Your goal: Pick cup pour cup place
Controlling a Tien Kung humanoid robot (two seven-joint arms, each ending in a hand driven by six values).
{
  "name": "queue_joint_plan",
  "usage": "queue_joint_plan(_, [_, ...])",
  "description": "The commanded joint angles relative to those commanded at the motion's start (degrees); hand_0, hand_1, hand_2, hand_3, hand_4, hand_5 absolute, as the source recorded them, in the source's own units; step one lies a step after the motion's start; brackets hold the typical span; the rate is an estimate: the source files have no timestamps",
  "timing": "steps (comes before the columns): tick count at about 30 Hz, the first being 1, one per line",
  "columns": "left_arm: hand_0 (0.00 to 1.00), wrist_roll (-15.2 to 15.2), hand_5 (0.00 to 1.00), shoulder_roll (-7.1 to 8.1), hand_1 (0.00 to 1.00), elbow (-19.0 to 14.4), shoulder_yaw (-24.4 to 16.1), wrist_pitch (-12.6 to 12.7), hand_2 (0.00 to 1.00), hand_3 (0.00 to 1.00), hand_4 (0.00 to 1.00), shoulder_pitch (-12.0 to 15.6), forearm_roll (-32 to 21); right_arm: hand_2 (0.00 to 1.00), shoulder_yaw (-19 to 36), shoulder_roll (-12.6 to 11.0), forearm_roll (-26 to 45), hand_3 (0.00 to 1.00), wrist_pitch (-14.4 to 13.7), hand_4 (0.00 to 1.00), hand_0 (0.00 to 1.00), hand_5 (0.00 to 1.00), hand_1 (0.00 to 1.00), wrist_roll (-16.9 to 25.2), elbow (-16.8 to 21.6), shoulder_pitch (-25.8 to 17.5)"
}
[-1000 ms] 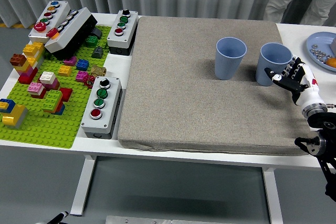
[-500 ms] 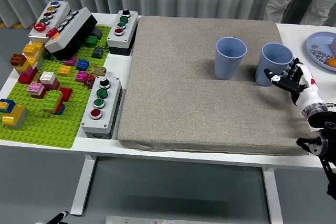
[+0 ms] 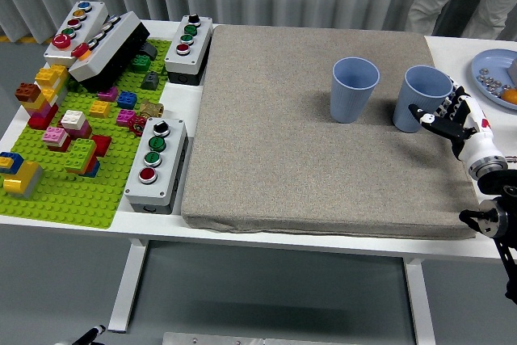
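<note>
My right hand, fingers spread open against the nearest blue cup, risks tipping it if closure lands off-centre.

right hand open, touching right cup | left cup upright on mat

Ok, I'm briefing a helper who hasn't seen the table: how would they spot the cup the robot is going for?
Find the grey fabric mat covering the white table's middle. Two light blue plastic cups stand near its far right corner; take the right-hand blue cup. Unlike the left-hand blue cup, it has the robot's right hand beside it, fingers spread.
</note>
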Motion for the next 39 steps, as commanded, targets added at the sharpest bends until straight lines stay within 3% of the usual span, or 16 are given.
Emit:
queue_joint_plan(31, [0.832, 0.1, 0.993, -0.04, 0.816, 0.0, -0.7, 0.1, 0.873, 0.814, 0.629, 0.6, 0.4, 0.989, -0.1, -1.1, -1.2, 0.92, 0.6, 0.804, 0.954, 0.154, 0.912, -1.4, 1.8, -1.7])
queue_joint_plan(39, [0.833, 0.1, 0.995, -0.04, 0.816, 0.0, -1.0, 0.0, 0.872, 0.813, 0.63, 0.6, 0.6, 0.987, 0.7, -2.9, -1.3, 0.921, 0.8, 0.804, 0.953, 0.154, 0.912, -1.7, 3.9, -3.6])
